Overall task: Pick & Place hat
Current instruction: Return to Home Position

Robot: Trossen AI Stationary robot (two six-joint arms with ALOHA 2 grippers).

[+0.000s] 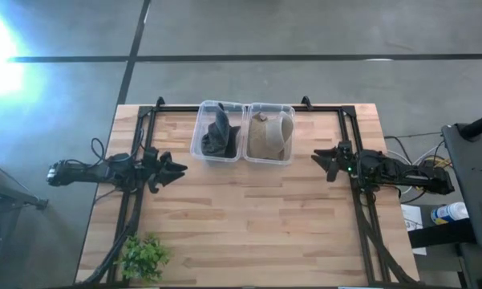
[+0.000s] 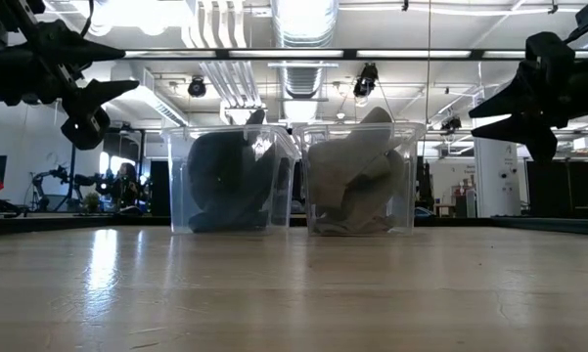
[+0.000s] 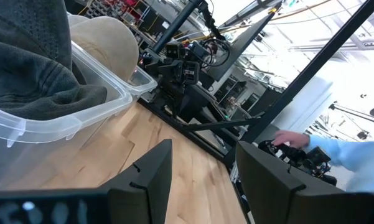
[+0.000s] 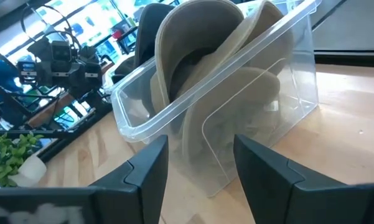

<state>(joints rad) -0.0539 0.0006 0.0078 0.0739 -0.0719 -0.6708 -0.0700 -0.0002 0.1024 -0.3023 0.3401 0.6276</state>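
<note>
Table [image 1: 249, 217]: wooden top carrying two bins and a plant.
Plant [image 1: 143, 257]: small green sprig at the table's near-left corner.
Left gripper [image 1: 179, 171]: raised clear of the table near the middle of its left edge, pointing inward. Fingers are partly open with nothing between them.
Left bin [image 1: 197, 144]: clear plastic, at the middle of the table's far edge, side by side against its neighbour.
Dark grey caps [image 1: 218, 135]: bunched inside the left bin, count not determinable.
Right bin [image 1: 269, 105]: clear plastic, at the far edge.
Brown caps [image 1: 269, 138]: inside the right bin, one brim above the rim.
Right gripper [image 1: 321, 162]: raised near the middle of the table's right edge, pointing inward. Fingers are partly open and empty.
</note>
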